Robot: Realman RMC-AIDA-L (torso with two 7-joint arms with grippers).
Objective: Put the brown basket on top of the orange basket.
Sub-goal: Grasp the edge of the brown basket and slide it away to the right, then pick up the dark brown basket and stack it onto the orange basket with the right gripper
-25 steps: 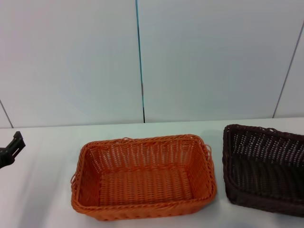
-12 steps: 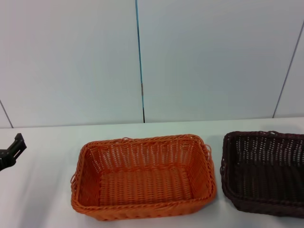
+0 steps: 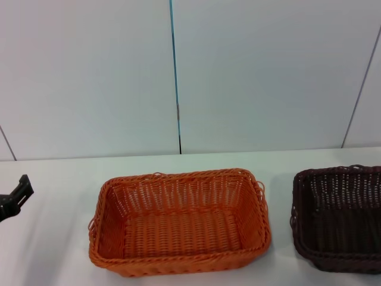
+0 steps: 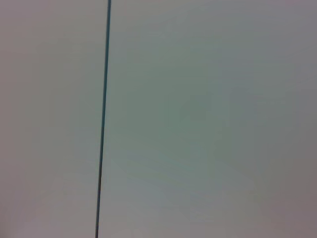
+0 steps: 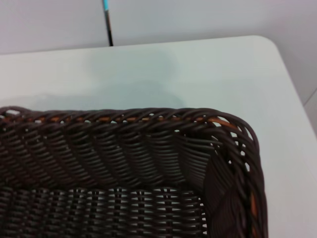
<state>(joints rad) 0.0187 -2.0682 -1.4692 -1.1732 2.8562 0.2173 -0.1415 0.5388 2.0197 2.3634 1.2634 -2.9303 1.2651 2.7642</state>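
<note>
Over the last second the brown basket (image 3: 342, 219) has slid toward 3 o'clock on the white table (image 3: 59, 238) and dropped from a tilted pose to sit level, so the gap between it and the orange basket (image 3: 178, 221) is wider than before. Now the orange basket sits at the centre of the head view, its long side across the table, open side up. Its brown twin stands close beside it at 3 o'clock, also open side up and partly cut off by the picture's edge. From the right wrist view, one corner of the brown basket (image 5: 148, 168) fills the lower part of the picture, its braided rim and open-weave wall seen from close above, with bare table (image 5: 173, 69) beyond it. No part of the right gripper shows in any picture, so whether it is spread or pinching cannot be told. Only a black piece of the left gripper (image 3: 15, 196) shows at 9 o'clock in the head view, over the table and well away from both baskets; its fingers' state cannot be told. A pale wall (image 4: 208, 119) with a thin dark seam is all the left wrist view offers.
</note>
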